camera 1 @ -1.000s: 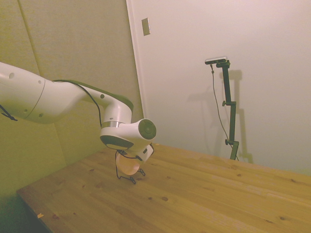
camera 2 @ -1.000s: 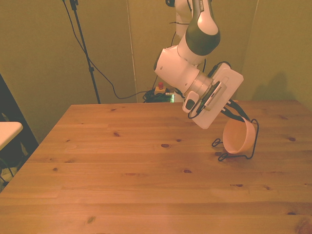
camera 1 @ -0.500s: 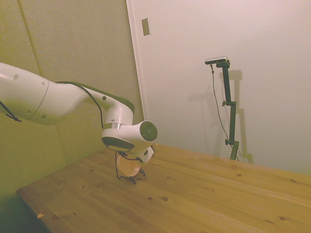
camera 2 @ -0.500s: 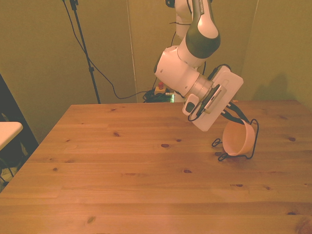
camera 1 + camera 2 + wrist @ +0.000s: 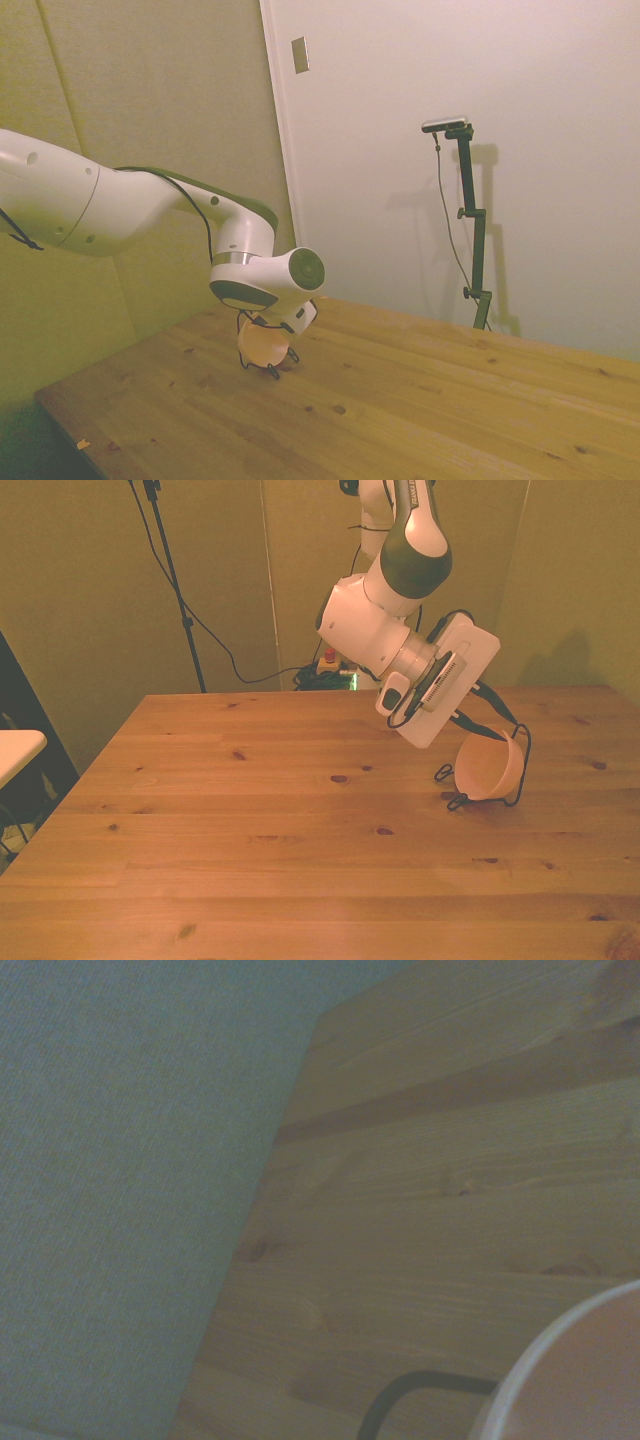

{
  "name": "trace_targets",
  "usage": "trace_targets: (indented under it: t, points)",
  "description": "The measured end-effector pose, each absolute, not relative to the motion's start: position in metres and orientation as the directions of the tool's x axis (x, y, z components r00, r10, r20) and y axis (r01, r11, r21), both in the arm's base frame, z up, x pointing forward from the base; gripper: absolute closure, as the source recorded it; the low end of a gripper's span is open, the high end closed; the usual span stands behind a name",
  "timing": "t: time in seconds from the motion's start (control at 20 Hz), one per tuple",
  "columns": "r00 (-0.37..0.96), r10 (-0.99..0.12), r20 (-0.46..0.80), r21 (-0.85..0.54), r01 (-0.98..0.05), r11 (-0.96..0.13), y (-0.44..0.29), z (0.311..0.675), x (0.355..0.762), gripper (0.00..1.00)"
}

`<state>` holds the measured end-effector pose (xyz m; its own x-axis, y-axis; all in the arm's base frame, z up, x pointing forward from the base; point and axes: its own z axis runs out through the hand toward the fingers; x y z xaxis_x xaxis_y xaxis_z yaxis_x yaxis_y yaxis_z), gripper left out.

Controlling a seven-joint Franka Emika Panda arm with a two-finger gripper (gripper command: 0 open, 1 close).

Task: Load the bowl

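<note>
Bowl: we see the pink bowl [image 5: 487, 770] tipped on its side in the black wire rack [image 5: 518, 770], near the table's [image 5: 250, 820] edge on the front view's right.
Claw: the gripper [image 5: 490, 718] sits just above the bowl's rim; dark fingers reach down to it.
Grip: the claw is slightly spread.
Side view: most of the bowl [image 5: 263, 343] shows below the arm.
Wrist view: mostly table top and wall, with a blurred rim arc [image 5: 570, 1370] and a rack wire [image 5: 420, 1388].
</note>
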<state>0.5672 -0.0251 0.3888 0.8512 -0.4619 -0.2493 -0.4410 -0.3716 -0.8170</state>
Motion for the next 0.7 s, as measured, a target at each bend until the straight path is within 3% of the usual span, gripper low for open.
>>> trace_targets:
  t: [0.3,0.7]
  points:
    - [0.842,-0.500,-0.204,-0.829,-0.420,-0.369,-0.066,0.428,0.549,0.00]
    - [0.794,-0.586,-0.162,-0.698,-0.512,-0.501,-0.106,0.461,0.480,0.00]
